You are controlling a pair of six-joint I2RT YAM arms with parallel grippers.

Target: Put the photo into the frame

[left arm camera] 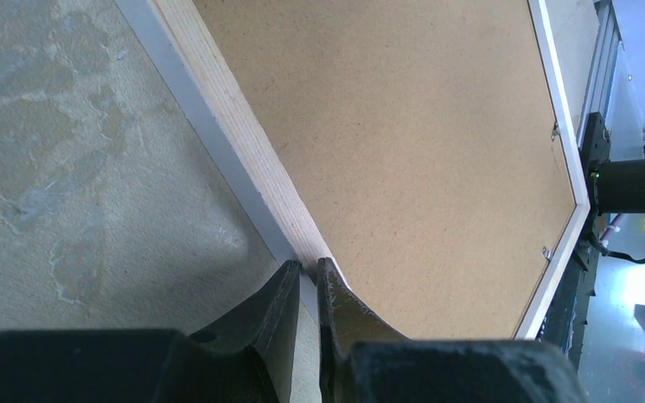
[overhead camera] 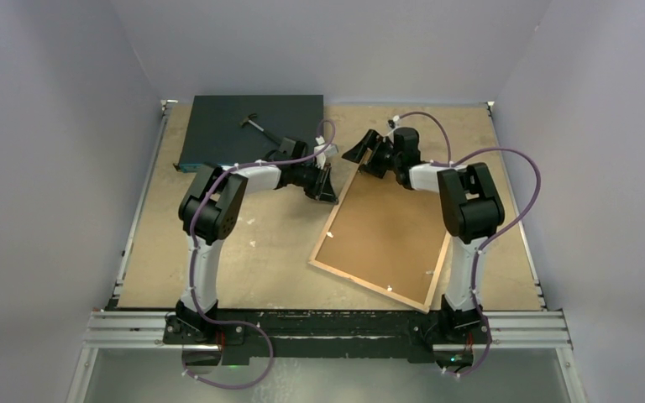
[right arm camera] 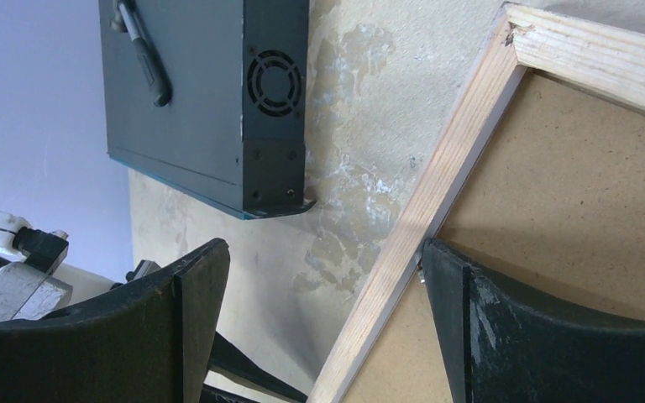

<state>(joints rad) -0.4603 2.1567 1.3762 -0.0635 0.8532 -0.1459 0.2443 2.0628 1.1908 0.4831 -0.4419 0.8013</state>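
The frame lies face down, right of centre, brown backing up. We see the left gripper clenched on its left rail; the right gripper is spread wide, seemingly straddling the far corner.

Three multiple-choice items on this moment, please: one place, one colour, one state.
1. Where is the dark box? A near right corner; B far left of the table; C between the arm bases.
2. What colour is the backing board in the frame? A brown; B red; C white.
3. How is the right gripper? A shut on the box; B shut on the rail; C open astride the frame's rail.
Key: B, top view shows it far left; A, brown inside the wood rim; C, jaws wide apart either side of the rail.
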